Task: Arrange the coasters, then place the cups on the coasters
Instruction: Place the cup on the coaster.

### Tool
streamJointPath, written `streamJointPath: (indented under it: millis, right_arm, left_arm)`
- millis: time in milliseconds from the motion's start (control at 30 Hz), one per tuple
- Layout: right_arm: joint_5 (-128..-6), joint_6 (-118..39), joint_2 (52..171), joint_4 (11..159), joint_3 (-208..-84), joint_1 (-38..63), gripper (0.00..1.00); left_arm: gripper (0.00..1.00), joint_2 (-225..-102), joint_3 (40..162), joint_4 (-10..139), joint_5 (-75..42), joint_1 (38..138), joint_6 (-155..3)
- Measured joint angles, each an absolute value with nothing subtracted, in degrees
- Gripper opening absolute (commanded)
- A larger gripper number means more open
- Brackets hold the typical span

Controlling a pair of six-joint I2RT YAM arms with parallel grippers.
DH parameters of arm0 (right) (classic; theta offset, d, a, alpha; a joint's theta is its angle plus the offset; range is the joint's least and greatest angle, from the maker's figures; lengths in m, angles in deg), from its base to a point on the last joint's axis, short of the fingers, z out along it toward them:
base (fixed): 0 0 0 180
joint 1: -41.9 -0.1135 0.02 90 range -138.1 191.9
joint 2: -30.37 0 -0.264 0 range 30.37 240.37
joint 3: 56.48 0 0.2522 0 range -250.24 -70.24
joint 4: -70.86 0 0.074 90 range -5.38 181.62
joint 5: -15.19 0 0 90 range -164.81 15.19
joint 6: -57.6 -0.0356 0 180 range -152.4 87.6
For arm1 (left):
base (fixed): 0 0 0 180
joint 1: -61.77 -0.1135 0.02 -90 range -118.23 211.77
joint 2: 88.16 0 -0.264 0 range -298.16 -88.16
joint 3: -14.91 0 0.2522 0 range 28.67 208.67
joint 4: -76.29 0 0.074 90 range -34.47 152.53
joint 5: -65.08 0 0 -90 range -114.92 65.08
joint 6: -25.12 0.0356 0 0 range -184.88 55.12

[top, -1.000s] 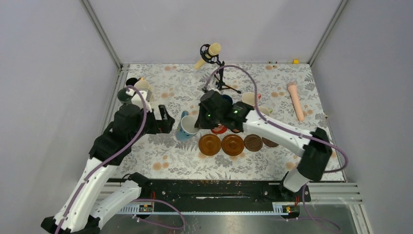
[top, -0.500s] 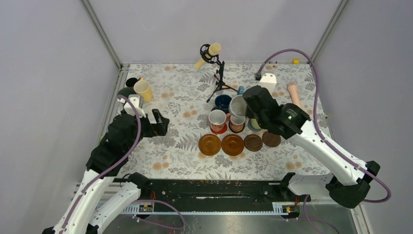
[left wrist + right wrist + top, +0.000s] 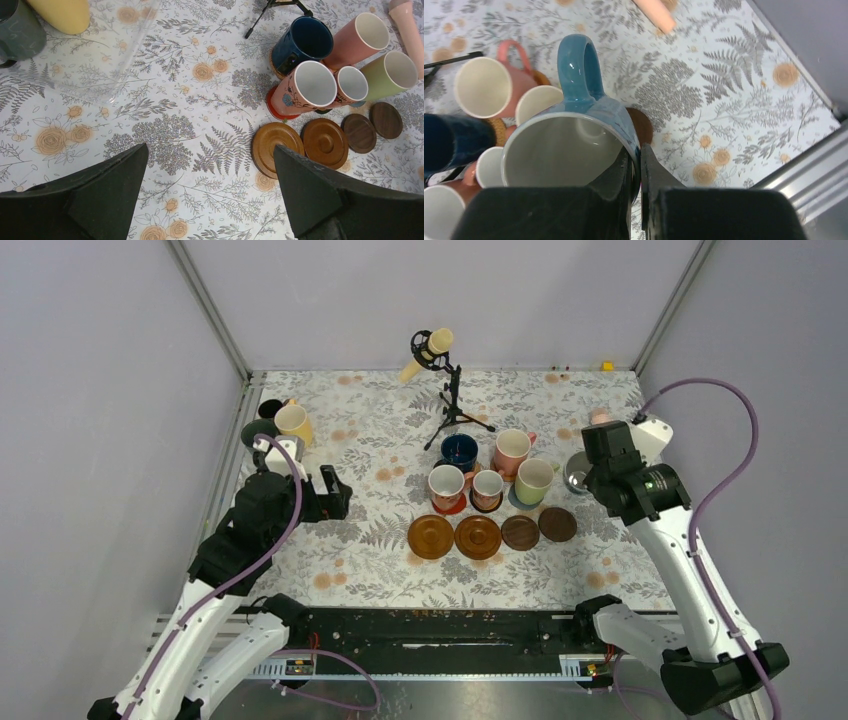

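We hold the blue cup (image 3: 574,70) by its rim, right gripper (image 3: 638,167) clamped on it, aloft right of the brown coasters (image 3: 478,536) — left gripper (image 3: 210,147) gapes, left of them.

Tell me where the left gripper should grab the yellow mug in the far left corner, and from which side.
Pinch the rim wall of the yellow mug, one finger inside and one outside, coming down from above on its right side. It seems to stand mouth up. The dark green mug crowds its left, while its right is free, and the open left gripper sits on that side.
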State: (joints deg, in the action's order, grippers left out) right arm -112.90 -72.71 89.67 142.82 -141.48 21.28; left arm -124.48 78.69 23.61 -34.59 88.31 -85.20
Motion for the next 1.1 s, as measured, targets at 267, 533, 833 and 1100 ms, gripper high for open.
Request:
streamJointPath:
  millis: [267,533,833,1100]
  right_arm:
    - [-102.6,-75.6,88.7,138.4,-129.2,33.4,0.0]
    - [-96.5,-80.1,94.8,136.3,-126.7,37.3,0.0]
    - [-93.6,-81.8,97.8,133.4,-124.0,38.6,0.0]
    - [-93.6,-82.7,102.0,133.9,-124.3,38.8,0.0]
  left_arm:
    - [0.99,-124.5,78.7,23.7,-34.5,88.3,-84.8]
    - [0.99,-124.5,78.7,23.7,-34.4,88.3,-84.6]
    - [0.99,-123.9,78.6,23.7,-34.4,88.3,-84.3]
    - [0.99,-123.9,78.4,23.7,-34.1,88.3,-84.2]
